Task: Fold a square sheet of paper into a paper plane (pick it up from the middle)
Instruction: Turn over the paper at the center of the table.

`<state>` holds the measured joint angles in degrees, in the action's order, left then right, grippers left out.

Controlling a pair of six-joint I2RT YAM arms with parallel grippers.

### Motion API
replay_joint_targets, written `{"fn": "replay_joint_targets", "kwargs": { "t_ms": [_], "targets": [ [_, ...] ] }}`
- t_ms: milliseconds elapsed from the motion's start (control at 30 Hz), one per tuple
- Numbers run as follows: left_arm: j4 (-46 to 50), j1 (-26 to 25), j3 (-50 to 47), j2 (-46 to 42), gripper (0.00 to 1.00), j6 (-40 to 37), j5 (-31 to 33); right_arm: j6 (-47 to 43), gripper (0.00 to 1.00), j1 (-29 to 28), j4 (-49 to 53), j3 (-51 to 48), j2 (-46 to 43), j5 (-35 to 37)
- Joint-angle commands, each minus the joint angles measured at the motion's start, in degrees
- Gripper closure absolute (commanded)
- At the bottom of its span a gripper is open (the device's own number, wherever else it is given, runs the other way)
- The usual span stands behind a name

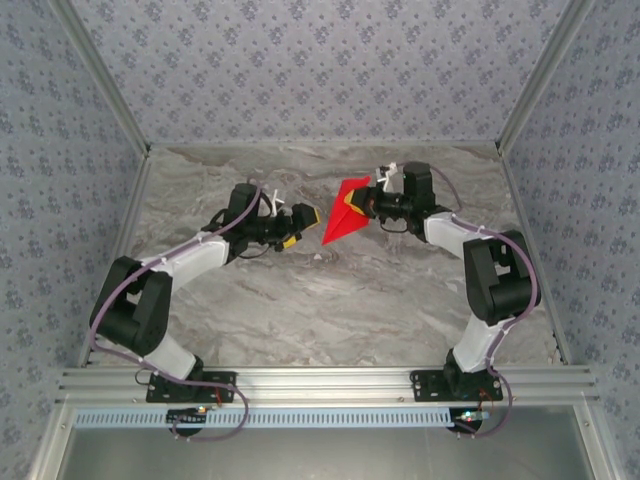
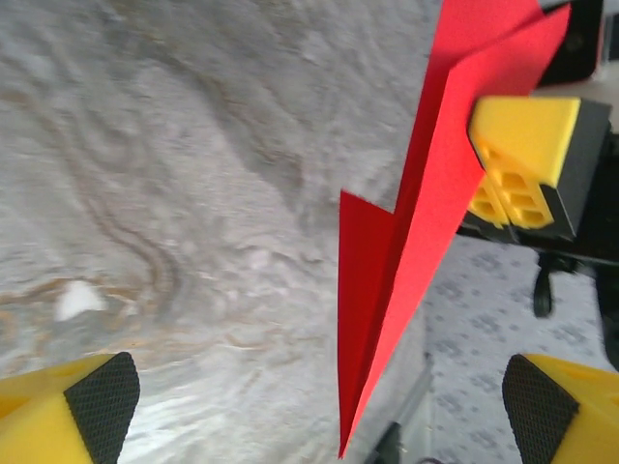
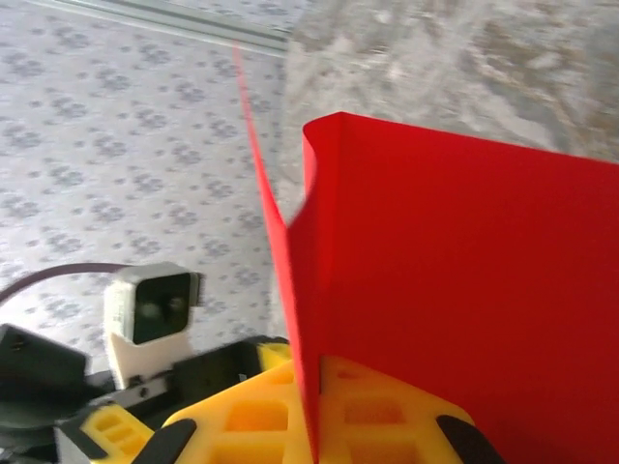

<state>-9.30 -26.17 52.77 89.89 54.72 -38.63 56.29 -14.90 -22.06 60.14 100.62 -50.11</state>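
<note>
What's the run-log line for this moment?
right gripper: shut on paper plane | paper plane: folded dart, held above table | left gripper: open, facing paper plane

The paper plane [image 1: 341, 213] is thin, bright red paper folded into a slim dart with one sharp point. Its wide end is pinched in the right claw [image 1: 360, 206]. From above, the point slants toward the near left, over the far middle of the desk [image 1: 300, 300]. In the left wrist view the paper plane [image 2: 416, 242] points downward, with a smaller flap splayed beside the main crease. In the right wrist view its layers stand on edge, and one thin layer peels off to the left.
</note>
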Motion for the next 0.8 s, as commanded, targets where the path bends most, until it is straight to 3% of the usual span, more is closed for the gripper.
{"fn": "replay_joint_targets", "kwargs": {
  "t_ms": [0, 200, 367, 767],
  "targets": [
    [-10.5, -1.0, -0.1, 0.7, 0.01, 6.2, -8.4, 7.7, 0.94, 0.0, -9.0, 2.5, 0.2, -5.2],
    [-20.8, -2.6, 1.0, 4.1, 0.06, 11.4, -10.8, 15.4, 0.93, -1.0, -16.7, 3.9, 2.2, -6.8],
    [-29.1, -2.6, 2.0, 6.3, 0.33, 13.5, -12.7, 15.3, 0.92, -2.2, -16.0, 4.1, 2.4, -9.5],
    [-31.7, -1.3, -1.1, 3.7, 0.57, 11.8, -10.0, 11.8, 0.92, -2.2, -12.0, 2.1, 1.5, -12.3]
  ]
}}
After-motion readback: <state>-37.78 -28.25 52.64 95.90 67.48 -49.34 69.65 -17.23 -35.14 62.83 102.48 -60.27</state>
